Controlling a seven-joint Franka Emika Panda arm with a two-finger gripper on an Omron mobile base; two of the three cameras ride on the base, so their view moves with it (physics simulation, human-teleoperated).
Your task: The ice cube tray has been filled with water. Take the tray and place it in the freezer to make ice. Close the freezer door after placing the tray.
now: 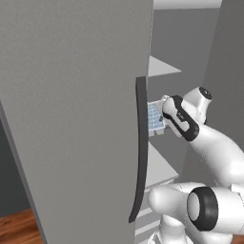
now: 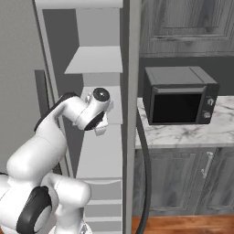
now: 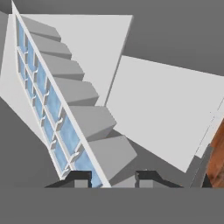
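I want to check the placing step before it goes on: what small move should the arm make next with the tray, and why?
Probably ease the ice cube tray further in and down onto a white shelf of the freezer. The gripper is clamped on the tray's rim, and the left base view shows the tray in the air between shelves, resting on nothing, so letting go now would likely drop it and spill the water.

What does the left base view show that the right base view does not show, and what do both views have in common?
Left base view alone: the ice cube tray with its pale blue water, roughly level and held out from the hand inside the freezer, and the freezer door close up with its dark handle.

Right base view alone: a dark microwave on a marble counter and grey cabinets above.

Both: the white arm reaching in among the white shelves, and the wooden floor.
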